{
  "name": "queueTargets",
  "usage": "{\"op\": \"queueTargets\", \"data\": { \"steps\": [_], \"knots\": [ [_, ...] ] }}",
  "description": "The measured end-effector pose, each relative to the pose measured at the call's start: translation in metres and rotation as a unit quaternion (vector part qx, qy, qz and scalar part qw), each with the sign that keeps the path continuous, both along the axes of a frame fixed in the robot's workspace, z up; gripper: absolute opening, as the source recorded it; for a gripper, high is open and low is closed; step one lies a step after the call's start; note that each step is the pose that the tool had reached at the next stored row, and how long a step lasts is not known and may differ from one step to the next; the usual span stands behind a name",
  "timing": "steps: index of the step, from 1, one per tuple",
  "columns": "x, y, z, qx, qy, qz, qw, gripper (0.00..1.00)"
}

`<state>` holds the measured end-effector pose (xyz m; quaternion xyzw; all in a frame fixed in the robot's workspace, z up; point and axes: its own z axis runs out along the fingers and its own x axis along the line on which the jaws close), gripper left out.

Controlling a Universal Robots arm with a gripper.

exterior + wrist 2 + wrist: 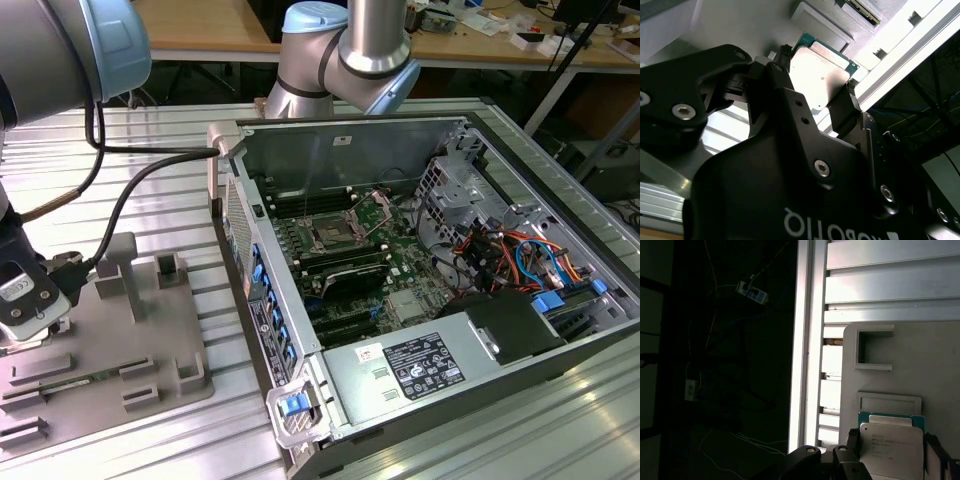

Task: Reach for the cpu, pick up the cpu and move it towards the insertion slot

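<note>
1. Grip first: my gripper (817,74) pinches the cpu (890,442) by two opposite edges, one of my fingers (852,97) on each side, right over the grey tray (150,340). The hold is thin, on the rim alone, so a jolt could let the chip swivel or drop back onto the tray.
2. I cannot tell whether the cpu is clear of its tray pocket. If a corner is caught there, a sideways pull would drag or tip it.
3. The slot (330,236) lies well apart from me, inside the open case (350,130), beyond the case's near wall. Crossing too low could knock the chip or my fingers against that wall.
4. A black cable (170,152) runs from my wrist toward the case corner. It may snag there and tug my path off line.
5. Board parts crowd close around the slot, so a chip arriving tilted risks catching them
</note>
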<state>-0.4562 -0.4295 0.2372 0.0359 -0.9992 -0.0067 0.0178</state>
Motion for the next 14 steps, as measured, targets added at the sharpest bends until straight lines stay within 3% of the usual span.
{"op": "queueTargets", "data": {
  "steps": [5,14],
  "knots": [
    [0.0000,0.0000,0.0015,-0.0001,0.0001,0.000,1.00000,0.55],
    [0.0000,0.0000,0.0115,0.0000,0.0000,0.000,1.00000,0.55]
  ]
}}
